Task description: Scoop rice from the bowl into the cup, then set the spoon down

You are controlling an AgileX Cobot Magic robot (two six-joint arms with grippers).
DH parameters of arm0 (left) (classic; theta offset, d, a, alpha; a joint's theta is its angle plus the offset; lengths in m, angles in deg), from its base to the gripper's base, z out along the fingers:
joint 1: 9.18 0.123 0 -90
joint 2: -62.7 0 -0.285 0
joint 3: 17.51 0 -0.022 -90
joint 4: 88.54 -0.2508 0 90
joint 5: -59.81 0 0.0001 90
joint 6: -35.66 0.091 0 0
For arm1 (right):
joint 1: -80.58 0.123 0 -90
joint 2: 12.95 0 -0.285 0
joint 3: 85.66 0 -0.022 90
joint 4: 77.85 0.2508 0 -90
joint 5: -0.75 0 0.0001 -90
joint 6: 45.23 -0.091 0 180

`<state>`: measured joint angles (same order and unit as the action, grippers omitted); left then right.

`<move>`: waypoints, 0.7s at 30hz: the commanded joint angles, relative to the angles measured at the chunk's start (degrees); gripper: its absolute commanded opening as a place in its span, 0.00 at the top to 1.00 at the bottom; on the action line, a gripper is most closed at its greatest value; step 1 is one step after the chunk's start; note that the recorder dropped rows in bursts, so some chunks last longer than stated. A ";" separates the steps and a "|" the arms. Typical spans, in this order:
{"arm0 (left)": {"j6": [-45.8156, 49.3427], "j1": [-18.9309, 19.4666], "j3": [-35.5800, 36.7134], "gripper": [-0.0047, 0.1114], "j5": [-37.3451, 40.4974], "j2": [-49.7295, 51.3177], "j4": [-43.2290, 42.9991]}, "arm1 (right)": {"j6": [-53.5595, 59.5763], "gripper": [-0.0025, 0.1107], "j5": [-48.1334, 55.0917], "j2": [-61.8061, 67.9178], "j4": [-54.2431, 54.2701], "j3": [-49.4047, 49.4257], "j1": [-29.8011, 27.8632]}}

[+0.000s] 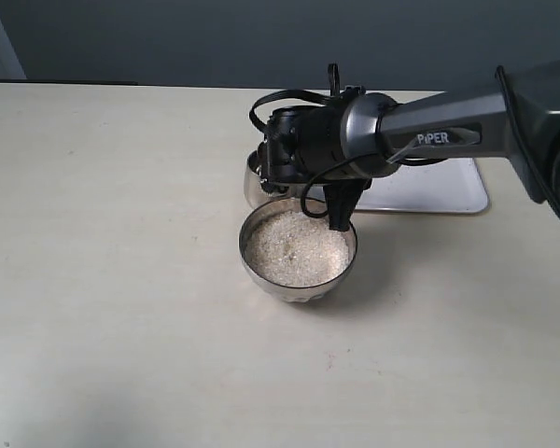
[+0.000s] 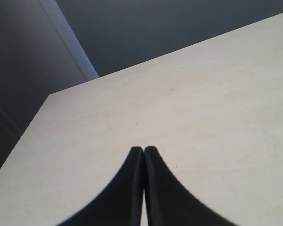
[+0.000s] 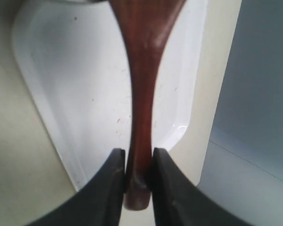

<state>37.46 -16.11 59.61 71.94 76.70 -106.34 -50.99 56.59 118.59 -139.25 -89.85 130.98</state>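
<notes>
Right gripper [image 3: 135,160] pinches the spoon [image 3: 142,80] by its handle end, long axis straight out from the jaws, above the far right rim of the bowl [image 1: 299,291]; rice [image 1: 294,247] lies just below; cup [image 1: 254,187] sits just behind, far-left; left gripper [image 2: 144,150] pressed together, empty.

The pale beige surface [image 1: 103,280] lies open across the left of the exterior view and in front of the round shiny steel bowl [image 1: 294,291]. From the right, the dark grey arm [image 1: 448,131] spans above the flat white tray [image 1: 448,198] and the bowl's far rim, crowding the small shiny steel cup [image 1: 254,187] just behind. The dark reddish-brown wooden spoon [image 3: 142,94] in its jaws juts over the tray.
</notes>
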 commanded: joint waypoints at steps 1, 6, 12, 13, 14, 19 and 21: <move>-0.17 -0.61 0.09 0.96 -0.20 -0.16 0.22 | -0.44 0.99 -0.27 -0.21 -1.73 0.31 -0.03; -0.17 -0.61 0.09 0.96 -0.20 -0.16 0.22 | -0.94 0.99 -0.62 -0.21 -1.71 0.31 -0.03; -0.17 -0.61 0.09 0.96 -0.20 -0.16 0.22 | -3.00 0.99 0.32 -0.32 -4.69 0.31 -0.03; -0.17 -0.61 0.09 0.96 -0.20 -0.16 0.22 | -3.09 0.99 0.32 -0.43 -4.69 0.31 0.12; -0.17 -0.61 0.09 0.96 -0.20 -0.16 0.22 | -3.13 0.99 0.32 -0.58 -5.12 0.31 0.37; -0.17 -0.61 0.09 0.96 -0.20 -0.16 0.13 | -6.51 0.99 0.35 -0.80 -9.94 0.31 2.27; -0.17 -0.61 0.09 0.96 -0.20 -0.16 0.13 | -6.51 0.99 0.35 -0.80 -9.94 0.31 2.39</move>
<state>37.46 -16.11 59.61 71.94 76.70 -106.34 -56.83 56.69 118.59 -148.18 -89.85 133.16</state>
